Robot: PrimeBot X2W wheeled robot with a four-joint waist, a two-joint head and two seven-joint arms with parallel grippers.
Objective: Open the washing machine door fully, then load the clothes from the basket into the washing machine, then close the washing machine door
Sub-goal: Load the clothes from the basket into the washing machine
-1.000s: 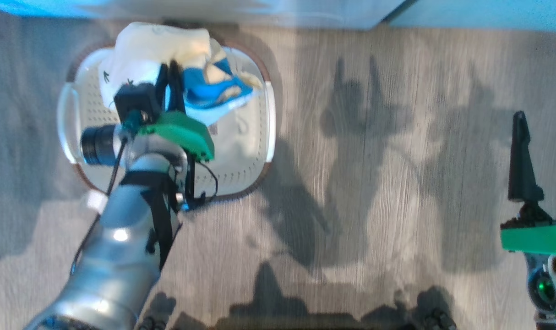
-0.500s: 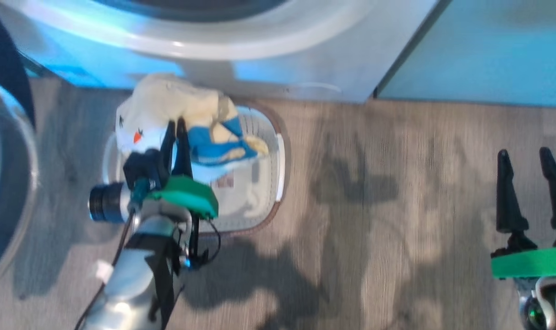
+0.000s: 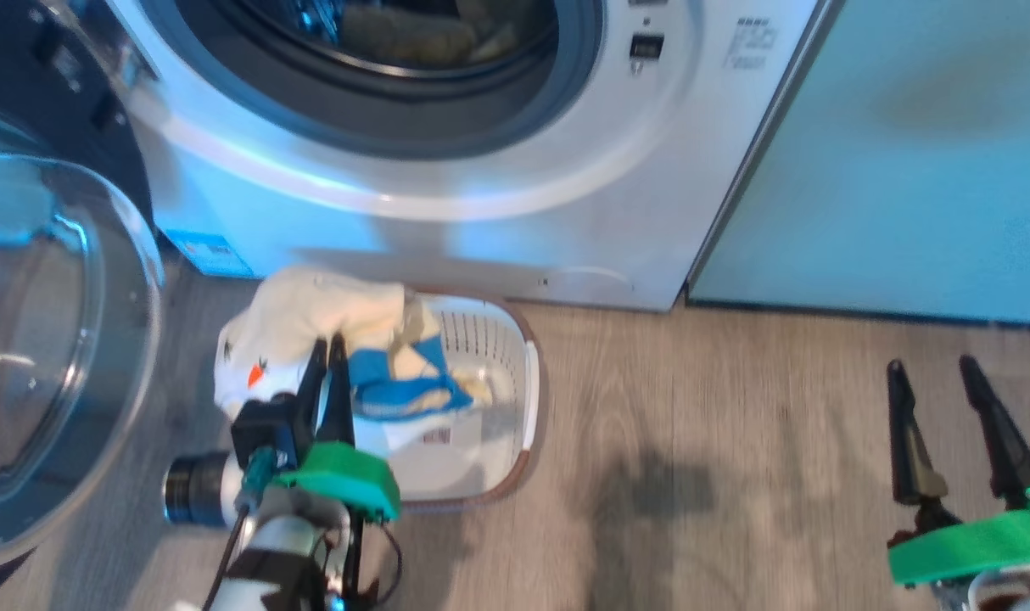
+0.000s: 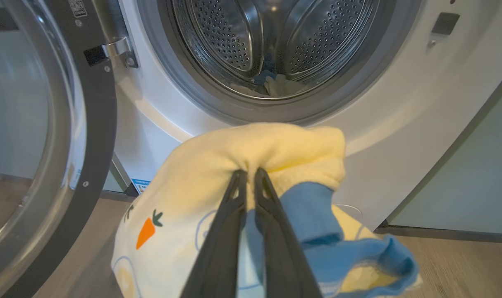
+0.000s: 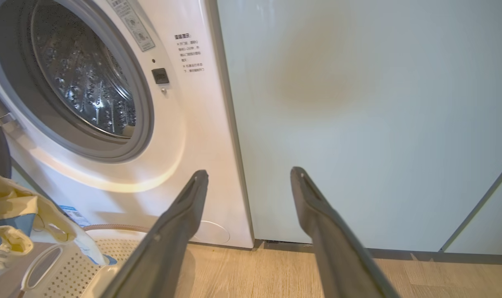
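Left gripper (image 3: pixel 329 342) holds a bundle of clothes (image 3: pixel 311 310) over the basket (image 3: pixel 532 382), in front of the open washing machine (image 3: pixel 481 221).

At far left the door (image 3: pixel 57 339) stands swung wide open, with its glass bowl bulging outward. Next, the left gripper's fingers are pinched nearly together on the clothes, a pale yellow piece with a carrot print and a blue piece. The bundle hangs over the basket, which sits on the wood floor (image 3: pixel 693 467) at the foot of the washing machine. Pale cloth lies in the bottom of the drum (image 4: pixel 251 41). Further right, before the pale green cabinet (image 3: pixel 905 170), the right gripper (image 3: pixel 931 365) hangs with its fingers spread wide and nothing between them.
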